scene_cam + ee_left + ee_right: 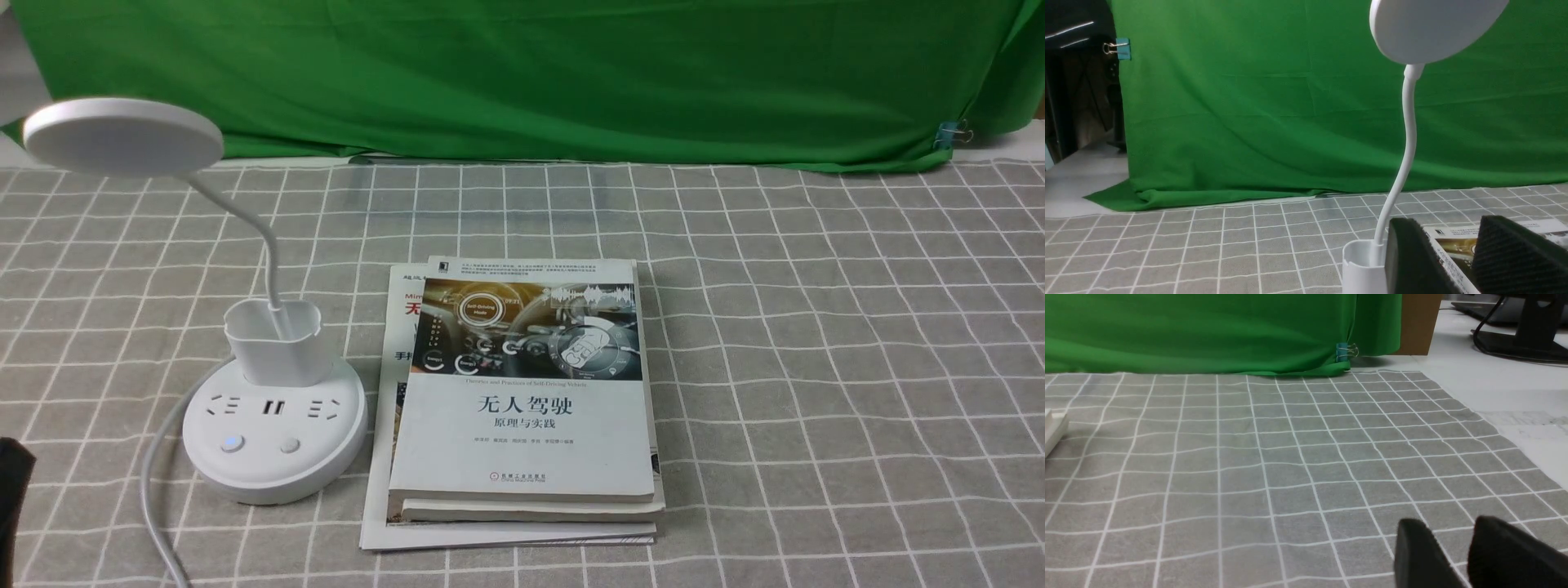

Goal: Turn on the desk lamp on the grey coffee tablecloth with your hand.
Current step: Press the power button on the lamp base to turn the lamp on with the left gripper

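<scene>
Black ribbed fingers [1412,261] of the left gripper [1453,261] fill the near corner of my left wrist feed. Its jaws stand apart with a clear gap and grip nothing, and a strip of book cover shows between them. Just past them I see the white cup and thin neck of the desk lamp [1406,143], with its disc head tilted overhead.

On my right wrist feed, the right gripper [1451,547] sits low over the grey coffee tablecloth [1290,457]. Its jaws are parted by a similar gap, also empty, with only grid squares between them.

From the front view, the lamp stands upright on the left part of the cloth. Its round base faces me with sockets and two buttons, and the left button is tinted blue. The base is just beside the stack of books [522,408] in the middle; I cannot tell whether they touch. A white cord [155,498] curves from the base toward the near edge. I can only make out a black sliver of the left arm [12,506] at the lower left, near that cord. Behind everything hangs the green backdrop cloth [531,73], with a blue binder clip [951,133] at its right end.
</scene>
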Controlling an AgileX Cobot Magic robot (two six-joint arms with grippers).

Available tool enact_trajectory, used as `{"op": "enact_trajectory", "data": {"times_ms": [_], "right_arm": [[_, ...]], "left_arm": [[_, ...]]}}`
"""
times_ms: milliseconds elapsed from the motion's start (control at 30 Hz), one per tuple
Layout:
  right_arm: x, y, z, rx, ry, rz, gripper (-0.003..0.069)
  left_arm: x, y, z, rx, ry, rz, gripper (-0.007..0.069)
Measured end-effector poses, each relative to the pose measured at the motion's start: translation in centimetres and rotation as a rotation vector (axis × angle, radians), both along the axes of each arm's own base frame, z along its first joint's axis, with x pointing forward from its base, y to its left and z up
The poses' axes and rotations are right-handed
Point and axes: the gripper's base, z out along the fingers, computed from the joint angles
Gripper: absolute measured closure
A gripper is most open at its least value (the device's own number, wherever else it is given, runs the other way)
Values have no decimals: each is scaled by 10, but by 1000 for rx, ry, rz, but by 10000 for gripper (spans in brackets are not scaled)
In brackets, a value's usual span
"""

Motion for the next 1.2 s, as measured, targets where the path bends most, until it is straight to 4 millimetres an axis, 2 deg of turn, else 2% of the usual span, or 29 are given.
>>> {"op": "enact_trajectory", "data": {"times_ms": [133, 167, 267, 400, 533, 600, 667, 733, 767, 867, 967, 1200], "right_arm": [[0, 0, 0, 0, 0, 0, 414], [0, 0, 0, 0, 0, 0, 414], [0, 0, 0, 0, 0, 0, 414], [0, 0, 0, 0, 0, 0, 414], [0, 0, 0, 0, 0, 0, 414], [0, 0, 0, 0, 0, 0, 414], [0, 0, 0, 0, 1, 0, 414], [0, 0, 0, 0, 0, 0, 414], [0, 0, 0, 0, 0, 0, 414], [0, 0, 0, 0, 0, 0, 414], [0, 0, 0, 0, 0, 0, 414], [0, 0, 0, 0, 0, 0, 414]], "left_arm": [[-1, 0, 4, -74, -39, -7, 405], [-1, 1, 8, -159, -80, -16, 403], [-4, 2, 17, -205, -172, -20, 399], [-4, 2, 21, -249, -145, -31, 396], [-5, 1, 56, -268, -110, -43, 390], [-4, 0, 84, -244, -54, -45, 389], [-1, -1, 92, -228, -6, -42, 389], [8, -2, 102, -197, 143, -33, 389], [16, -3, 100, -172, 249, -23, 389], [32, -4, 89, -113, 408, 3, 389], [46, -3, 81, -56, 484, 24, 389], [85, -10, 59, -168, 658, 23, 389]]}}
